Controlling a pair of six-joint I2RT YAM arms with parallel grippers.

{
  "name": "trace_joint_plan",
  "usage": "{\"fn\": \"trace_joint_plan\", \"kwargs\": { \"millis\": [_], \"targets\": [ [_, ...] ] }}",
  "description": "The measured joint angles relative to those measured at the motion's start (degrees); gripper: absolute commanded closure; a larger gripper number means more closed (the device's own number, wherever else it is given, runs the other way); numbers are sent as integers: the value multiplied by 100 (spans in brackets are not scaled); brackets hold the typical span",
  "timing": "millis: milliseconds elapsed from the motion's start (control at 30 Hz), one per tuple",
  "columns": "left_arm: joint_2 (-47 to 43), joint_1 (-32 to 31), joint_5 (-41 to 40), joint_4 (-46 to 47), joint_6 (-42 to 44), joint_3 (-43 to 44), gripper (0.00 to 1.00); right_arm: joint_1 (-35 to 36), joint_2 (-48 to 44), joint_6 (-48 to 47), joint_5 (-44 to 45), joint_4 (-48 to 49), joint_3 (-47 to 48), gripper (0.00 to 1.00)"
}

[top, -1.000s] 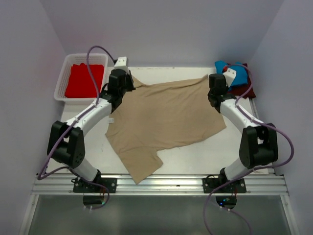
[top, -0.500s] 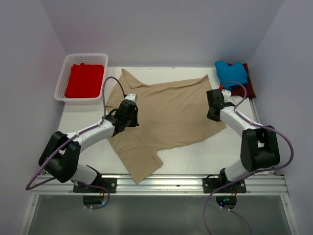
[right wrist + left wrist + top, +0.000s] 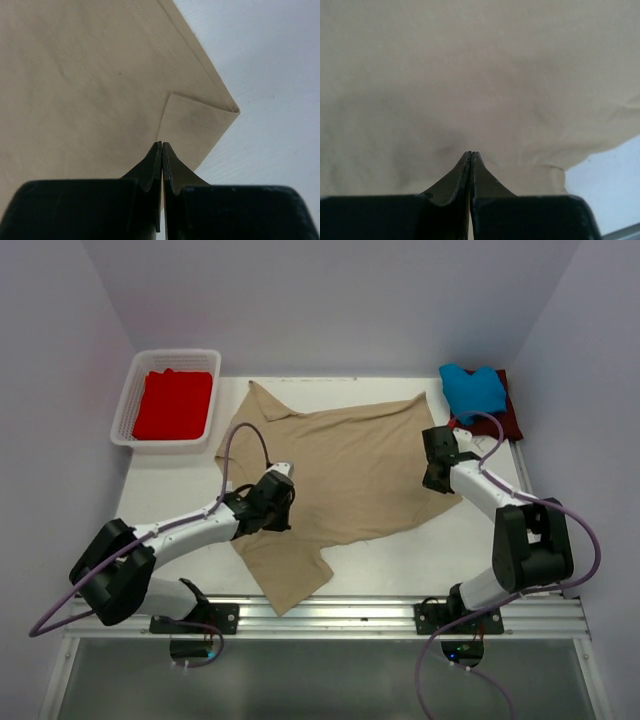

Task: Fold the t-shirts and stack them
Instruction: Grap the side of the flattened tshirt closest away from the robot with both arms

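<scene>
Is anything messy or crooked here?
Yes. The tan shirt lies crooked across the table, and its corner by the right gripper is folded over. The blue shirt sits lumpy on the maroon one.

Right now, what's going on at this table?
A tan t-shirt lies spread on the table. Both grippers are shut over it: the left gripper above its near-left part, the right gripper by a turned-over hem corner at its right edge. A red t-shirt sits in the white basket. A blue t-shirt lies on a maroon t-shirt, far right.
</scene>
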Motion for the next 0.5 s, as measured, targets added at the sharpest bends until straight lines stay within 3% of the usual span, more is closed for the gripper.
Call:
{"fn": "trace_joint_plan", "kwargs": {
  "millis": [400,500],
  "targets": [
    [-422,-3005,140,-2122,-1928,0,55,0,-173,138,157,-118,-24,88],
    [-584,-3644,81,-2697,-2424,0,49,0,-173,149,149,-118,-24,86]
  ]
}}
